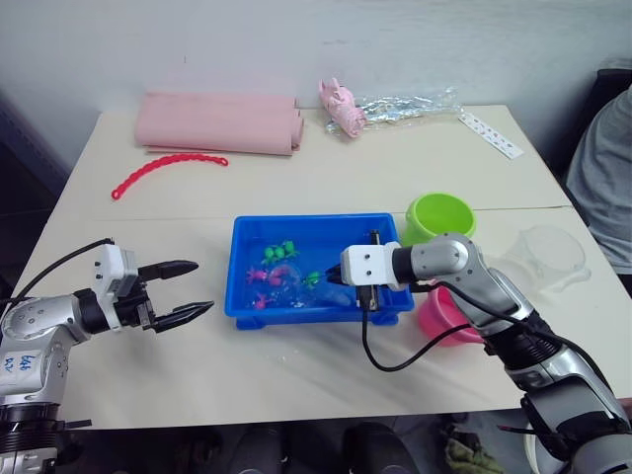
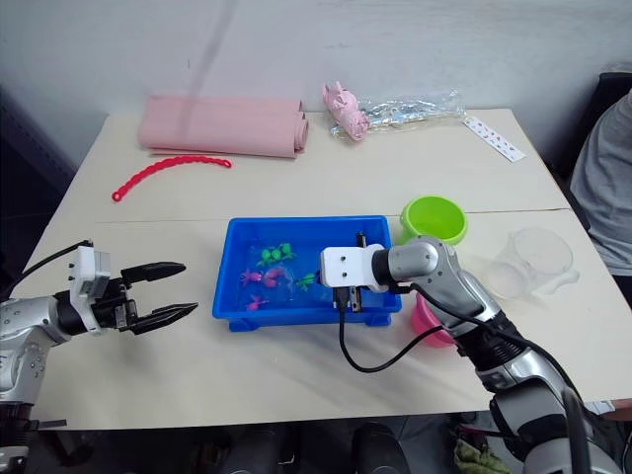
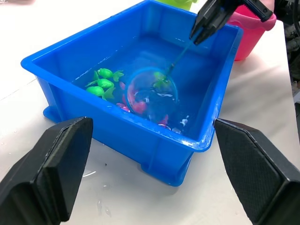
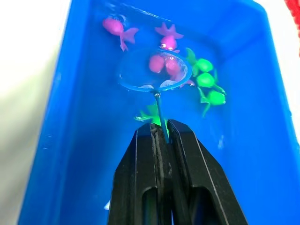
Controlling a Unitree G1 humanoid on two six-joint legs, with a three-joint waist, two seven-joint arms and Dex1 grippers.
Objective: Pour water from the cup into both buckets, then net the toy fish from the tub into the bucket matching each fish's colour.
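Right hand (image 4: 161, 133) clamped on net (image 4: 153, 70) stick; left hand (image 1: 188, 288) apart, idle. Lift hoop level w/ pink fish (image 4: 156, 63) — avoid green ones.

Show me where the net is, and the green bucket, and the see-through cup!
net (image 4: 153, 70): right wrist view, on the mesh inside its blue hoop.
green bucket (image 1: 440, 217): left eye view, on its inside wall.
cup (image 2: 536, 259): right eye view, on its clear side.
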